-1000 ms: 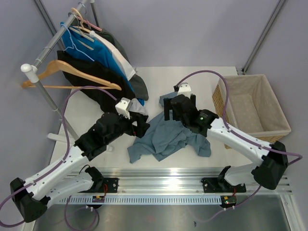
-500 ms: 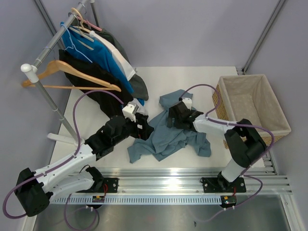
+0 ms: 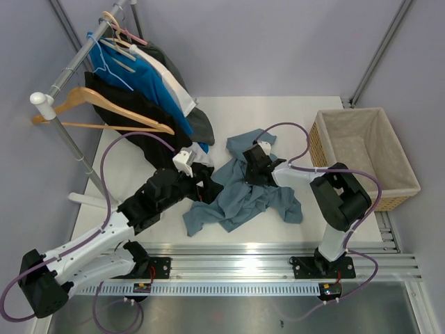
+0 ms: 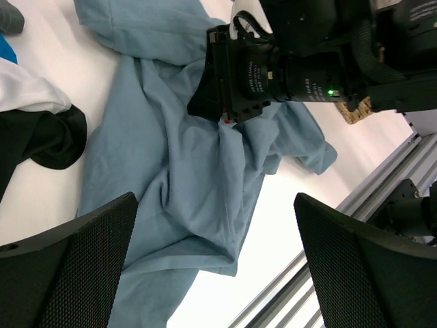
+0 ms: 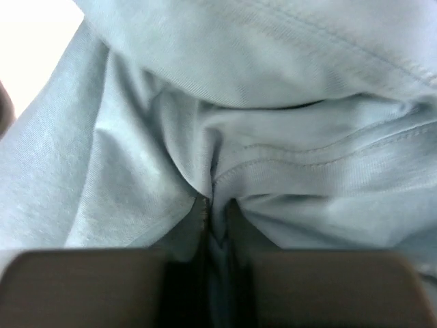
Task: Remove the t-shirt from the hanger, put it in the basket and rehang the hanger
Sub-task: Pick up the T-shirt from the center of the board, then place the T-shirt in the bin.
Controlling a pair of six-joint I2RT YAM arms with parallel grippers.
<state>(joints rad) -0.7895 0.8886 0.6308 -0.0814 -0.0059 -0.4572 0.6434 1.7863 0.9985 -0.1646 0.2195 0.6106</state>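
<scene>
Pinched almost together, the right gripper's [image 5: 217, 208] fingers [image 5: 198, 220] hold a narrow fold of the t-shirt [image 5: 273, 102], and the cloth bunches into creases that run into the nip. I see the t-shirt [image 3: 240, 202] as a dusty blue-grey heap, crumpled on the table [image 3: 299, 115] between the two arms and off the hanger [image 3: 104, 104], which hangs on the rack [image 3: 69, 66]. Its far part is gathered at the right gripper [image 3: 252, 165]; the rest spreads in loose folds toward the near edge. From the left wrist, the t-shirt [image 4: 171, 184] fills the middle of the view, with the right gripper [image 4: 229, 119] pressed down into its upper part. A second ago the right arm reached in from the right with its elbow low. Now it is folded up, the elbow standing beside the basket [image 3: 365, 149], and a flap of shirt lies open on the far side. Since half a second ago I see only a slight shift of the gripper to the left. The left gripper [image 3: 201, 182] sits at the shirt's left edge, its fingers [image 4: 68, 273] spread wide with nothing between them. Beside it lie a black sleeve [image 4: 48, 137] and white cloth [image 4: 31, 102], ends of the clothes [image 3: 149, 97] hung on the rack.
</scene>
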